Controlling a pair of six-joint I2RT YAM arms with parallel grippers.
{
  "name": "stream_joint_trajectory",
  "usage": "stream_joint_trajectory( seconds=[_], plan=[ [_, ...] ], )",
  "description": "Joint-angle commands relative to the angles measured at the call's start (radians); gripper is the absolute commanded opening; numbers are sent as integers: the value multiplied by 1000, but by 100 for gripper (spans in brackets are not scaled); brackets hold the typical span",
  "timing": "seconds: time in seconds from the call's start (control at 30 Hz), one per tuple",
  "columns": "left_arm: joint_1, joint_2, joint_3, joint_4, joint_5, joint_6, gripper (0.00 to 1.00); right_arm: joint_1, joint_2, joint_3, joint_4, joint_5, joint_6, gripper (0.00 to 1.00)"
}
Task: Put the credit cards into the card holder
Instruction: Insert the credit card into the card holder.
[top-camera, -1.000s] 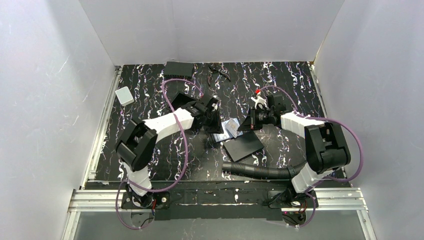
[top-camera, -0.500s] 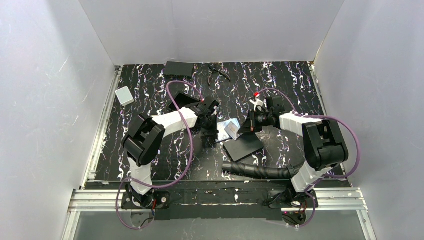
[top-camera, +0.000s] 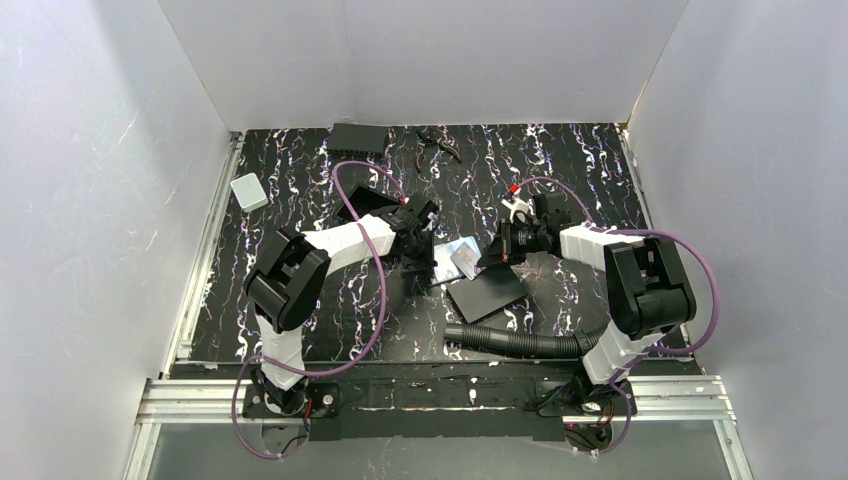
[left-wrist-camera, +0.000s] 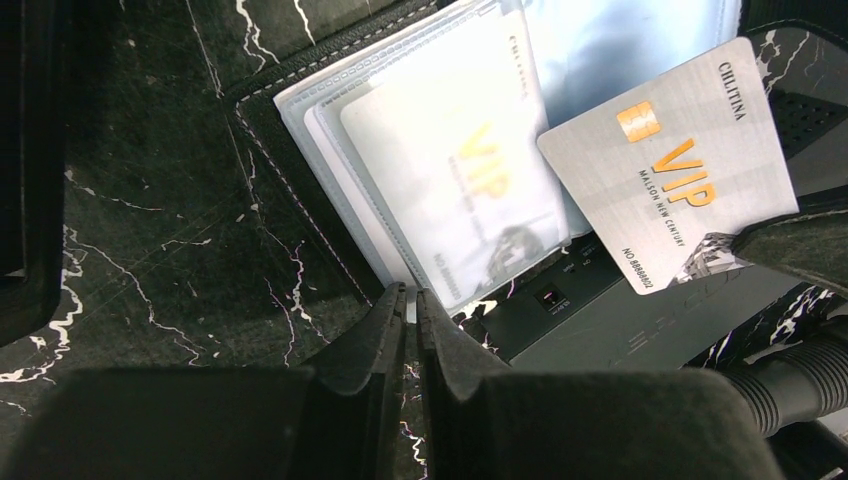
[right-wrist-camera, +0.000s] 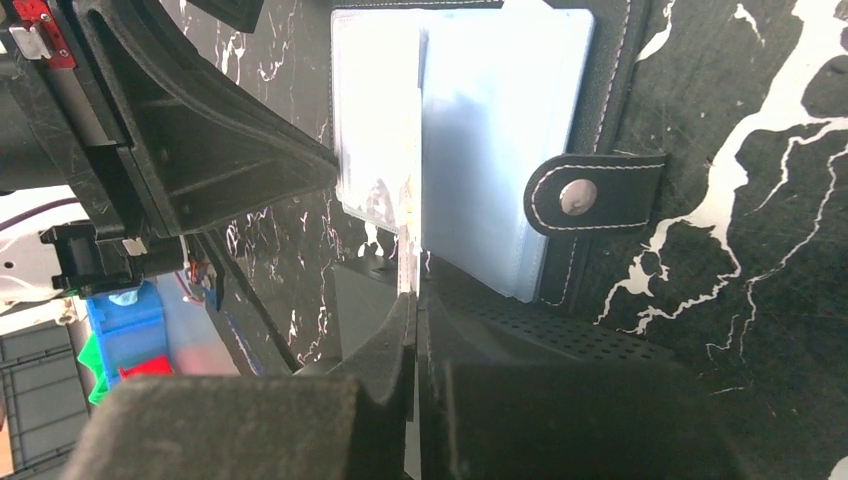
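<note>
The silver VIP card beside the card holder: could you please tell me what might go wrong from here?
1. The right gripper holds the silver VIP card near one corner, skewed to the card holder; it could twist in the grip or catch on a sleeve edge.
2. The left gripper seems to pinch only the very edge of a clear sleeve; if that slips out, the pocket may close.

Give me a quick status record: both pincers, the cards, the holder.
left pincer: shut, apparently pinching the edge of a clear sleeve
right pincer: shut on the loose card, gripped at one corner
loose card: silver, VIP print, not yet in a sleeve
stowed card: already inside a sleeve
card holder: lying open, sleeves exposed
</note>
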Motion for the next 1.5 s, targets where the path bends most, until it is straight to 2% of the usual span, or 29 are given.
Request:
stream_joint_trajectory(
  seconds=[0.0, 0.6, 0.9, 1.47],
  plan=[
    [4, 10, 19, -35, -31, 14, 8, -7, 26, 16, 31, 9, -7, 1],
    [4, 13, 16, -38, -29, 17, 7, -24, 40, 9, 70, 53, 15, 1],
    [4, 17, 16, -36, -26, 15, 7, -23, 57, 1, 108, -15, 24, 1],
    [43, 66, 41, -31, -10, 18, 5, -43, 61, -137, 542, -130, 321, 1]
  ],
)
